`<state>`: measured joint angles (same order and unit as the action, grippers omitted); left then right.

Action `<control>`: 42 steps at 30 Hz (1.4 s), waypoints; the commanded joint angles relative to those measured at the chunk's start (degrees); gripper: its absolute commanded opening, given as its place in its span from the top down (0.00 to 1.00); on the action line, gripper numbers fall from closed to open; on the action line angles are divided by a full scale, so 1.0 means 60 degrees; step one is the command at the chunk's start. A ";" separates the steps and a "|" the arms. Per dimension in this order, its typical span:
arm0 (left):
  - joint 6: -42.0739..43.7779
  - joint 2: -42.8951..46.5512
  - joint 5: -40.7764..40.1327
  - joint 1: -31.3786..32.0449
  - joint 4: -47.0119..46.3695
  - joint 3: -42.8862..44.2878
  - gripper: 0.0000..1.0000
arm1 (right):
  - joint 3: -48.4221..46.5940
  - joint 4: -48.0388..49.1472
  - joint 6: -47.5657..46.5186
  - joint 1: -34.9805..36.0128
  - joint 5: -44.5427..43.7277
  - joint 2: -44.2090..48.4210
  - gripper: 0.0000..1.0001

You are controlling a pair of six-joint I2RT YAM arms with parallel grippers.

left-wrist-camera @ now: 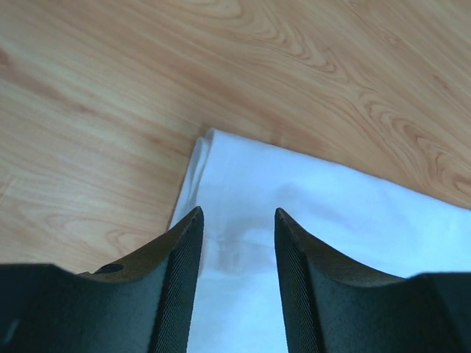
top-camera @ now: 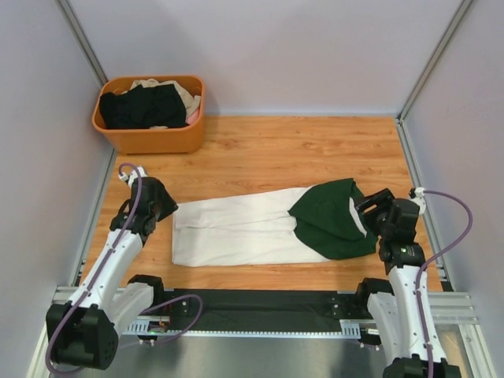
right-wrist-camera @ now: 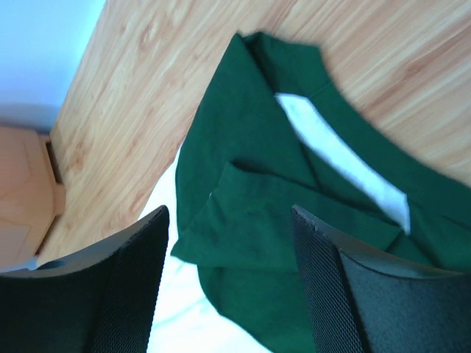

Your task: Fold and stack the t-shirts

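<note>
A white t-shirt (top-camera: 236,232) with dark green sleeves (top-camera: 331,219) and collar lies folded into a long strip across the wooden table, print hidden. My left gripper (top-camera: 161,206) is open and empty over the shirt's left end; that white hem shows in the left wrist view (left-wrist-camera: 309,213). My right gripper (top-camera: 368,211) is open and empty over the green sleeves at the right end, which fill the right wrist view (right-wrist-camera: 257,191). More shirts, a black one (top-camera: 146,106) and a beige one (top-camera: 189,96), lie in the orange basket.
The orange plastic basket (top-camera: 150,138) stands at the back left corner. Grey walls close the table on three sides. Bare wood (top-camera: 315,150) lies behind the shirt. A black strip (top-camera: 252,309) runs along the near edge between the arm bases.
</note>
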<state>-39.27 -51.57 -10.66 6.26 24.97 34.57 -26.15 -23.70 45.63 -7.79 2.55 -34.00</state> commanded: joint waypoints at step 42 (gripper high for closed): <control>-0.2593 -0.5379 0.5042 0.5382 -0.2901 -0.0679 0.70 | -1.6816 -0.1865 -0.0763 0.4008 0.3823 -1.9246 0.47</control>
<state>-48.23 -81.67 18.20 32.34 8.82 32.69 -119.92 -30.57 45.74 15.09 24.49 -143.22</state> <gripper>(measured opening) 0.299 0.525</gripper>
